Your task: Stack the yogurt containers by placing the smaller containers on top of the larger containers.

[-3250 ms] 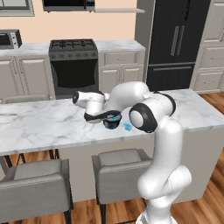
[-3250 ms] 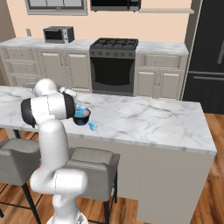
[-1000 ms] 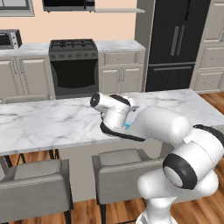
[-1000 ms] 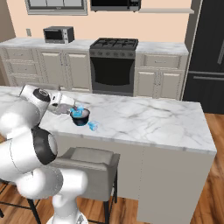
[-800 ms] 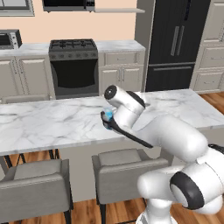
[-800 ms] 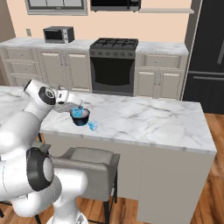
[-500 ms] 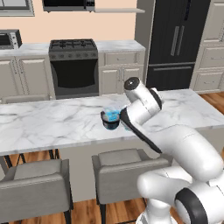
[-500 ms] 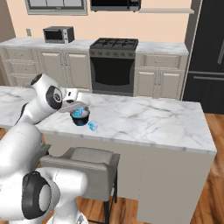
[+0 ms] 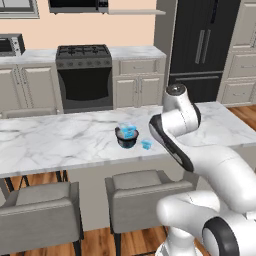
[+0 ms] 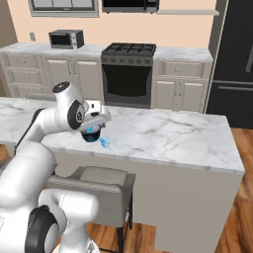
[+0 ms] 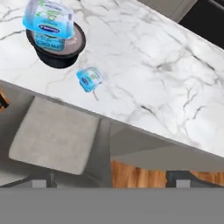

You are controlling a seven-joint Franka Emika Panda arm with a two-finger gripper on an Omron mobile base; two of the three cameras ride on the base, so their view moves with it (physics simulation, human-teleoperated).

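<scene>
The larger container (image 9: 127,132) (image 10: 90,131) (image 11: 48,24), a light-blue cup with a pale top, sits in a dark round bowl (image 9: 126,142) (image 11: 59,56) on the marble counter. The smaller container (image 9: 146,144) (image 10: 104,143) (image 11: 90,79) stands by itself on the counter just beside the bowl, toward the front edge. My gripper (image 10: 100,120) hovers above and beside the bowl and holds nothing. Its jaws stand open. In the hand view both cups lie at the upper left, well away from the hand.
The counter's front edge (image 11: 131,124) runs close to the small cup. Two grey stools (image 9: 145,192) (image 9: 40,210) (image 11: 52,135) stand below it. My own white arm (image 9: 175,117) crosses the counter right of the cups. Stove and fridge stand behind.
My arm has swung from over the bowl across to its right in the left base view, and the hand has risen. Both cups and the bowl have stayed put.
</scene>
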